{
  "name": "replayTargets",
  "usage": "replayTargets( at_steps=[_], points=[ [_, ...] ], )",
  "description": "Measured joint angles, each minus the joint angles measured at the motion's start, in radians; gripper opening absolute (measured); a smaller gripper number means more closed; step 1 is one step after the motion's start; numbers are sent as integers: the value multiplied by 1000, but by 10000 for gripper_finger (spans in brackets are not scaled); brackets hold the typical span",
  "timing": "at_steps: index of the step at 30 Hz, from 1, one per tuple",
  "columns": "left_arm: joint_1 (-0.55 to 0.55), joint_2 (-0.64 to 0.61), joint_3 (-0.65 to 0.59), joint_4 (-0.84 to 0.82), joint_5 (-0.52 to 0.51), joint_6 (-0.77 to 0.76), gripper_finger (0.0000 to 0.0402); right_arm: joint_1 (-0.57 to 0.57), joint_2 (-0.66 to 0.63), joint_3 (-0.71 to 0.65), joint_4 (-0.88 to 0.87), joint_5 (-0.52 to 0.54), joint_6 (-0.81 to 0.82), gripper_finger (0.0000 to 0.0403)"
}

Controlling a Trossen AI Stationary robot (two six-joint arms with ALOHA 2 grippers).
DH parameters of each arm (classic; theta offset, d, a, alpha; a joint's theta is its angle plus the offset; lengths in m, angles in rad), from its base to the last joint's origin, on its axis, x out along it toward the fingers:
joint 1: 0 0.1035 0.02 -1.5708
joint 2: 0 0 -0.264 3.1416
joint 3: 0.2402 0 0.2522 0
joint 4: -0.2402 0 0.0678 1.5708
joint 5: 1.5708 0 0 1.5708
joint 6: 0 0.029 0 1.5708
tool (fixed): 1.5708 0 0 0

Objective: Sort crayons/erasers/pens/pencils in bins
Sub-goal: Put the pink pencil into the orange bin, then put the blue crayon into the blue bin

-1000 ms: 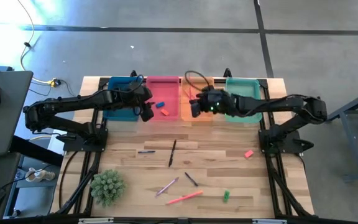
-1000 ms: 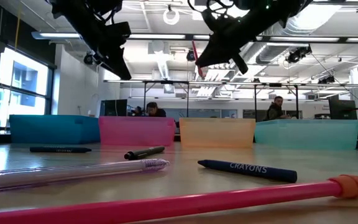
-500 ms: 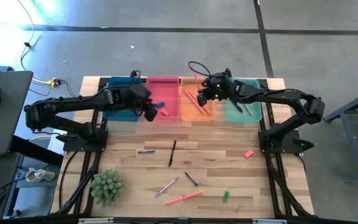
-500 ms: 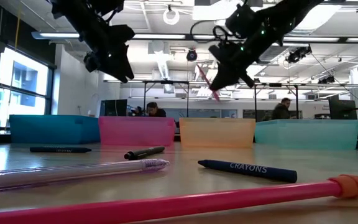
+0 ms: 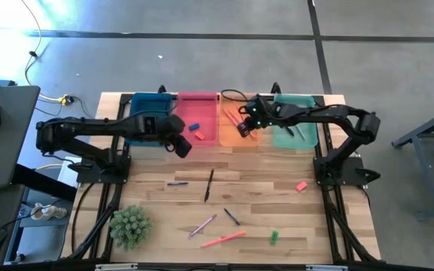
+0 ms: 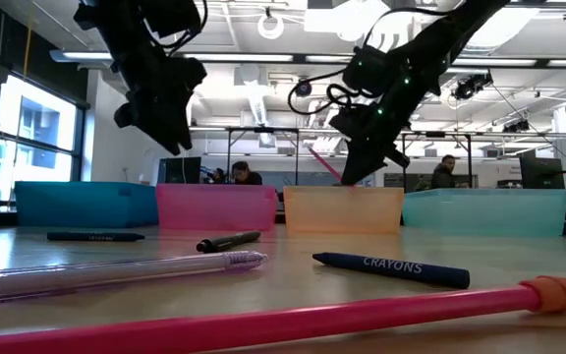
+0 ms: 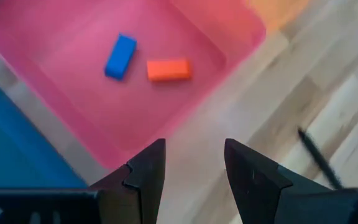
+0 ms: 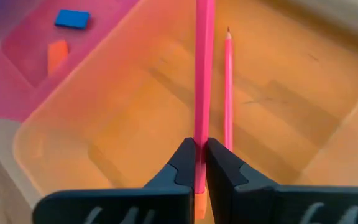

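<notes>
One pink pencil (image 8: 202,74) is pinched near its end by the right gripper (image 8: 200,163) over the orange bin (image 5: 230,134). It looks light, stiff and thin. Left gripper (image 7: 190,174) is apart, empty, near the pink bin (image 7: 73,124).

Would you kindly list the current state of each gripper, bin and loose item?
Left gripper: open, empty, beside pink bin.
Right gripper: shut on pink pencil, above orange bin.
Orange bin: holds another pink pencil.
Pink bin: holds blue eraser, orange-red eraser.
Pink eraser: loose on table.
</notes>
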Motion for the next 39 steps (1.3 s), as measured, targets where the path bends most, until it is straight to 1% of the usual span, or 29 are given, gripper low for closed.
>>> replayTargets(
  at_steps=[8,14,16,23,26,29,35,39],
  points=[
    [-118,15,0,-55,7,-8,154,2,24,0,-23,0,0,3],
    [-202,19,-11,-94,56,-37,154,1,24,0,-37,0,-8,6],
    [-233,19,-24,-96,84,-54,154,1,24,0,-46,0,-10,18],
    [-344,19,-82,-79,146,-89,154,1,24,-1,-75,1,-11,86],
    [-392,19,-87,-89,147,-97,154,1,24,-1,-75,1,-11,103],
    [-432,19,-87,-87,147,-97,154,1,21,-1,-75,-1,-11,111],
    [-501,31,-86,-77,137,-88,154,-6,-28,-2,-74,-26,-26,114],
    [-529,80,-87,-62,88,-68,154,-29,-79,-2,-61,-26,-29,114]
  ],
)
